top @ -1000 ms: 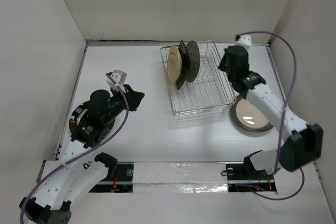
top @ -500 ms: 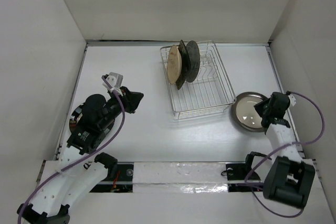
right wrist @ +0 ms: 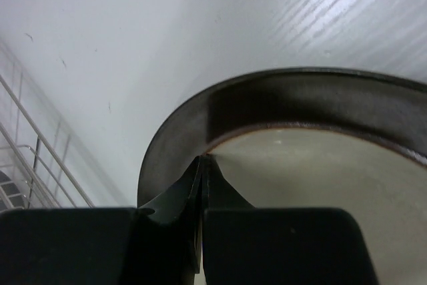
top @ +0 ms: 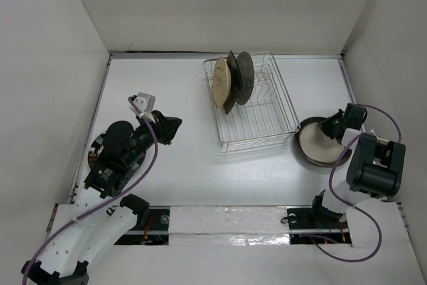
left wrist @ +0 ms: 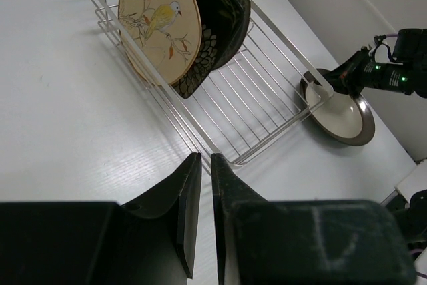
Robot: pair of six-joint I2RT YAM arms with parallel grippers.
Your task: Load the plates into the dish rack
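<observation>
The dish rack [top: 260, 121] holds three upright plates at its far end: a tan round one [top: 221, 79] with a bird painting [left wrist: 160, 21], a black square one [top: 231, 88] and a dark round one [top: 245, 75]. A dark plate with a cream centre [top: 319, 148] lies flat right of the rack. My right gripper [top: 325, 128] is shut, with its tips [right wrist: 202, 158] low over that plate [right wrist: 320, 171], where the rim meets the centre. My left gripper [top: 173, 127] is slightly open and empty, left of the rack [left wrist: 267, 98]. A dark round plate [top: 95, 145] lies mostly hidden under my left arm.
White walls close the table at the back, left and right. The right wall stands close beside the flat plate [left wrist: 347, 121]. A taped strip [top: 227, 221] runs along the near edge between the arm bases.
My right arm has swung from beside the rack's far right corner back to the flat plate and lowered its gripper into it. My left arm has stayed nearly still.
</observation>
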